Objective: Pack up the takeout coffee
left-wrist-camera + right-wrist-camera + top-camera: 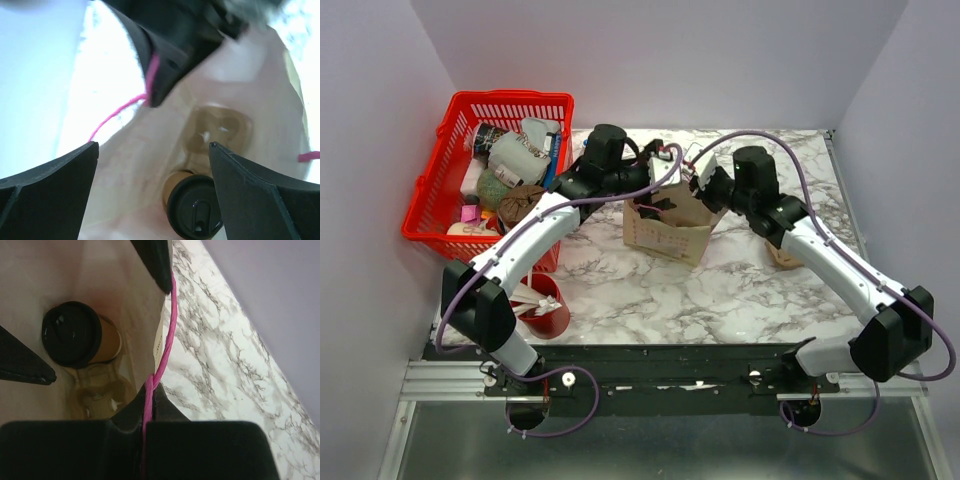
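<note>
Inside the bag (pixel 670 235): coffee (pixel 75 335), lid on, sits in the carrier (pixel 102 392).
Left claw (pixel 153 147): apart, empty, over the bag mouth.
Right claw (pixel 150 400): clamped on the pink handle (pixel 167 325).
Risk: tugging the handle could tip the bag and topple the coffee.

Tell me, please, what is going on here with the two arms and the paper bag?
The coffee stands lidded inside the bag, in a pulp carrier at the bottom. The right arm's jaws are shut on the bag's pink handle at the rim, which seems to hold the mouth open. The left arm's jaws hang open above the bag's mouth, holding nothing.
</note>
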You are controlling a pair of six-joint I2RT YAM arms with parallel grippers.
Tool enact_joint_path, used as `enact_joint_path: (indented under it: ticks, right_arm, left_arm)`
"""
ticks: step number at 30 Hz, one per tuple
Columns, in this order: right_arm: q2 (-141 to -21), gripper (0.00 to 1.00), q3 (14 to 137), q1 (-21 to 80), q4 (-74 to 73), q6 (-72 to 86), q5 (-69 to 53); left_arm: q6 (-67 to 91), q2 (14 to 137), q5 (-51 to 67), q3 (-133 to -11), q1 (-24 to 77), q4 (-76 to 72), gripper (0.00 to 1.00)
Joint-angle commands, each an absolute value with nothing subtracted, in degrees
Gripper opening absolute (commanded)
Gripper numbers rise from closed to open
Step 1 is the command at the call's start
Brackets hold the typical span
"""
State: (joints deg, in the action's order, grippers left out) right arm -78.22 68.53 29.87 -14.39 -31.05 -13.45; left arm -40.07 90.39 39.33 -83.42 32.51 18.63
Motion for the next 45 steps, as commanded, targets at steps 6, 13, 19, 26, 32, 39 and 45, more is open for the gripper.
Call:
enact_joint_path:
  ticks: [6, 13, 19, 26, 32, 39, 45]
  right_arm:
    - [-83.67, 0.18, 74.44, 28.83, -17.23, -31.20, -11.34]
    - [-85.87, 0.38, 78.74, 28.48, -18.54, -30.41, -11.07]
    - [-85.17, 0.56, 83.75, 28.13, -20.74, -29.10, -13.44]
    - [-82.54, 0.65, 88.23, 28.13, -22.85, -26.54, -18.01]
    - [-80.69, 0.66, 92.37, 28.13, -25.04, -24.96, -22.58]
    - [-75.15, 0.69, 90.53, 32.85, -25.66, -28.30, -41.28]
    - [-76.99, 0.67, 87.37, 41.64, -29.01, -27.95, -48.06]
  left_arm:
    - [-24.09, 86.22, 30.77, -86.48, 29.62, 6.86, 0.98]
    - [-22.24, 83.68, 26.81, -86.04, 27.07, 9.39, 0.99]
    - [-23.11, 80.25, 27.24, -89.03, 22.95, 20.27, 0.99]
    - [-20.31, 75.33, 26.11, -88.68, 19.26, 26.80, 0.99]
    - [-11.02, 74.53, 22.51, -90.17, 16.27, 28.47, 0.99]
    - [2.63, 74.80, 19.95, -93.69, 10.20, 29.27, 0.99]
    - [7.82, 70.50, 20.65, -90.36, 8.09, 29.09, 0.98]
